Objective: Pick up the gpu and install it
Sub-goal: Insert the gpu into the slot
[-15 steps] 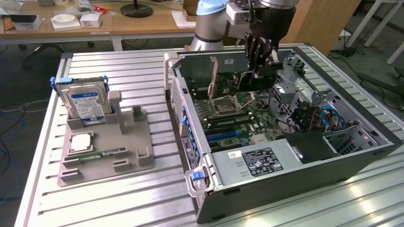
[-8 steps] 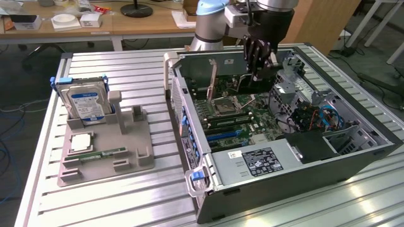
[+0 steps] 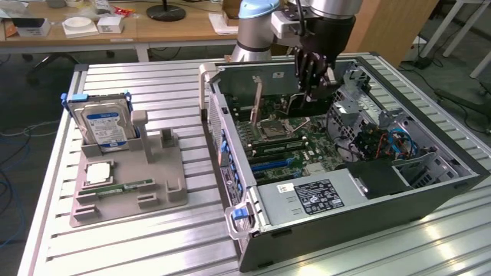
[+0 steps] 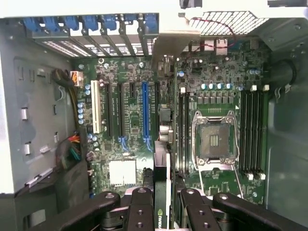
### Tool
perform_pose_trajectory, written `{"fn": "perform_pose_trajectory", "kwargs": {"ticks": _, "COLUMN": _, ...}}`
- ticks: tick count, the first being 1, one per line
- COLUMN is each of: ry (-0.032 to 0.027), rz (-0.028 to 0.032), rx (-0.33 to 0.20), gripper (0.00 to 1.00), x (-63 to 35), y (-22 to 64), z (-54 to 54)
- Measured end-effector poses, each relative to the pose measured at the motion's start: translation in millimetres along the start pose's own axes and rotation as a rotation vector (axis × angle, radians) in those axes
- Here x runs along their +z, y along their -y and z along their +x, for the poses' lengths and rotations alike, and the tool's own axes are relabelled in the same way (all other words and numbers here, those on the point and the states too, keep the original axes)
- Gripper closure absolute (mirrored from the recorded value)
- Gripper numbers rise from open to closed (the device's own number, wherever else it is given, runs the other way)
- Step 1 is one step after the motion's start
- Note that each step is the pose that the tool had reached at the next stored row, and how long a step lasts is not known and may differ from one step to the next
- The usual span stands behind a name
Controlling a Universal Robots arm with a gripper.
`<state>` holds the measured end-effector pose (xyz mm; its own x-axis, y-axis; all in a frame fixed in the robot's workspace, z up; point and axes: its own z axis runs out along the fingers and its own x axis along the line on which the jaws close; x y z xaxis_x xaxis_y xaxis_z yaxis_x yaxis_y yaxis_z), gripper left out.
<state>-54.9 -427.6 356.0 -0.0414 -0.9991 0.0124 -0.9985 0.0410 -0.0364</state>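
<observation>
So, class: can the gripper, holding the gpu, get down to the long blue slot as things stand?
Probably yes: the case lies open, the gripper holds the gpu above the motherboard, and nothing stands over the long blue slot.

Overall light: bright and even, cast from overhead.
Glare: a pale sheen is seen on the slatted table (image 3: 441, 244), at the exterior view's lower right.
Shadow: the computer case (image 3: 460, 178) interior is lit less than the table.
Wrist exposure: pale case metal is washed white; fingers (image 4: 140, 209) of the gripper (image 4: 163, 204) and the gpu (image 4: 161, 216) are rendered near black.
</observation>
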Motion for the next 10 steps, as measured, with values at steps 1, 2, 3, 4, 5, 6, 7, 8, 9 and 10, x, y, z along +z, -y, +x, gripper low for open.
{"fn": "perform_pose_trajectory", "kwargs": {"ticks": 1, "ry": 0.0020, "rz": -0.0002, "rx": 0.000, "gripper": 0.74, "x": 1.1, "y": -0.4, "z": 0.5}}
{"fn": "perform_pose_trajectory", "kwargs": {"ticks": 2, "ry": 0.0042, "rz": -0.0002, "rx": -0.001, "gripper": 0.74, "x": 2.3, "y": -0.6, "z": 1.7}}
{"fn": "perform_pose_trajectory", "kwargs": {"ticks": 3, "ry": 0.0053, "rz": -0.0001, "rx": -0.001, "gripper": 0.74, "x": 3.0, "y": -0.8, "z": 3.4}}
{"fn": "perform_pose_trajectory", "kwargs": {"ticks": 4, "ry": 0.0057, "rz": -0.0002, "rx": -0.002, "gripper": 0.74, "x": 3.5, "y": -1.2, "z": 5.2}}
{"fn": "perform_pose_trajectory", "kwargs": {"ticks": 5, "ry": 0.0057, "rz": -0.0002, "rx": -0.004, "gripper": 0.74, "x": 3.8, "y": -1.8, "z": 6.8}}
{"fn": "perform_pose_trajectory", "kwargs": {"ticks": 6, "ry": 0.0059, "rz": -0.0001, "rx": -0.007, "gripper": 0.74, "x": 4.2, "y": -2.8, "z": 8.0}}
{"fn": "perform_pose_trajectory", "kwargs": {"ticks": 7, "ry": 0.0060, "rz": -0.0001, "rx": -0.012, "gripper": 0.74, "x": 4.8, "y": -3.6, "z": 8.7}}
{"fn": "perform_pose_trajectory", "kwargs": {"ticks": 8, "ry": 0.0065, "rz": 0.0000, "rx": -0.018, "gripper": 0.74, "x": 5.5, "y": -4.4, "z": 9.3}}
{"fn": "perform_pose_trajectory", "kwargs": {"ticks": 9, "ry": 0.0069, "rz": 0.0001, "rx": -0.025, "gripper": 0.74, "x": 6.2, "y": -5.3, "z": 9.7}}
{"fn": "perform_pose_trajectory", "kwargs": {"ticks": 10, "ry": 0.0072, "rz": 0.0002, "rx": -0.034, "gripper": 0.74, "x": 6.9, "y": -5.9, "z": 9.9}}
